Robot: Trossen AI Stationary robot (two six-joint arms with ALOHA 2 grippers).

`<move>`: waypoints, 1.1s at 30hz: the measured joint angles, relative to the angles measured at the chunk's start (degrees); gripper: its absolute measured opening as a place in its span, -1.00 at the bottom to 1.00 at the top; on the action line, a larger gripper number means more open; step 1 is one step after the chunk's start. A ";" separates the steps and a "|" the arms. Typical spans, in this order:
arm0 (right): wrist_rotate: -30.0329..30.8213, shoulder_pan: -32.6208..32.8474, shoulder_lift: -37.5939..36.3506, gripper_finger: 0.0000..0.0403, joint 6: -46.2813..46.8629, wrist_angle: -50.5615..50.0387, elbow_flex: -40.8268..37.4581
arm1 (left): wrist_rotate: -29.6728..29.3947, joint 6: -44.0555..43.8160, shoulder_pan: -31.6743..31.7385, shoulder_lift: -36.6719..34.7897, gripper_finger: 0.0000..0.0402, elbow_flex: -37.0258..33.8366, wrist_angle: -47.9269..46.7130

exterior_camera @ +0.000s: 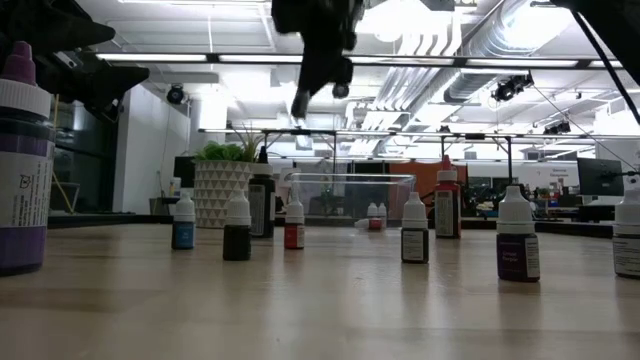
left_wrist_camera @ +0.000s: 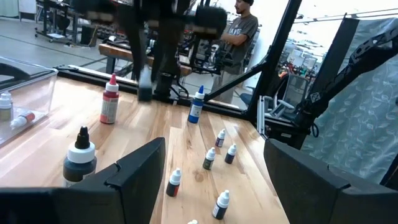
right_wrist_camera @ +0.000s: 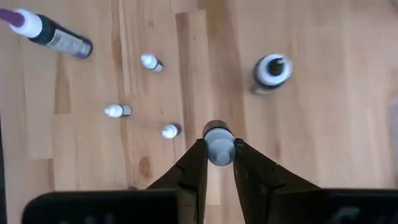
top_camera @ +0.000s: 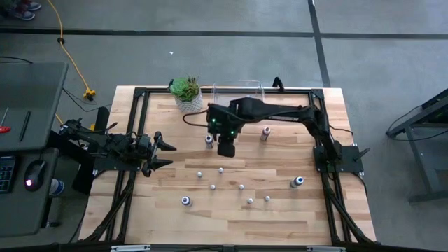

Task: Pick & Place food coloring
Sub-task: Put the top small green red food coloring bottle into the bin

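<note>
**Right wrist view: small bottle pinched by its cap, now get it to the bin**

Right wrist view has the clearest look: the right gripper has its jaws nearly together, clamped on the white cap of a small bottle, which sits squarely between the two fingers. From the low view the arm hangs well above the worktop, so I'd say the bottle is lifted and the carry is the step in hand.

How I'd do it well: the grip is only on the cap (tiny, round, probably slippery), so move smoothly with no quick wrist twists. From the high view the clear bin sits at the back edge of the worktop, just beside the potted plant. Travel high enough to clear the black-capped bottle and the red-topped bottle standing near the path, lower into the bin, then release. A couple of bottles look like they're already in there, so aim for a bare spot.

The rest of the small bottles are scattered across the middle and front of the worktop, well apart from each other.

The left gripper waits at the left side of the worktop, jaws spread wide, holding nothing.
</note>
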 joint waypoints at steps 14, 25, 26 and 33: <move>2.65 0.24 -3.07 -0.71 -8.01 -6.60 9.38 | 0.00 -0.01 0.01 -0.02 0.35 0.00 0.01; 12.45 -2.93 -11.16 -0.72 -19.22 -2.31 0.33 | 0.00 -0.01 0.01 -0.02 0.35 0.00 0.02; 12.36 -3.52 -11.97 -0.72 -20.19 -1.12 -0.92 | 0.00 -0.01 0.00 -0.02 0.35 0.00 0.00; 11.27 -9.46 -19.02 -0.74 -26.53 12.68 -12.60 | 0.00 -0.01 0.00 -0.02 0.35 0.00 0.01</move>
